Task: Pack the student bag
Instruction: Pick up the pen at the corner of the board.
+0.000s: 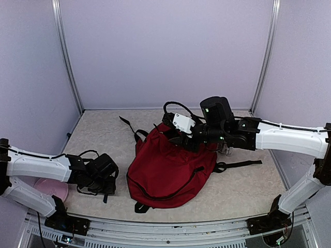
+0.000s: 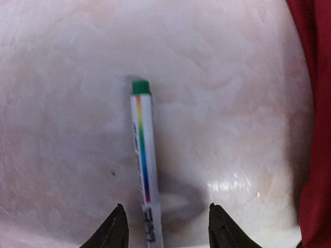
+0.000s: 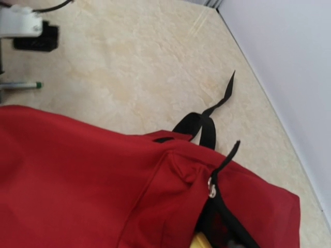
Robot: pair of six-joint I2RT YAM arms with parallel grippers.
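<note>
The student bag (image 1: 165, 170) lies flat in the middle of the surface (image 1: 103, 134), dark red, its black straps (image 3: 204, 124) trailing off towards the far side; its zip (image 3: 220, 214) stands partly open near one corner, with something yellow (image 3: 199, 240) showing inside. The right gripper (image 1: 173, 137) sits at the bag's far edge; I cannot tell how its jaws stand. To the bag's left, the left gripper (image 2: 166, 205) is low over the surface, jaws apart, a green-capped marker (image 2: 142, 155) lying loose between them, nearer one finger; a pink plate (image 1: 51, 188) lies under that arm.
</note>
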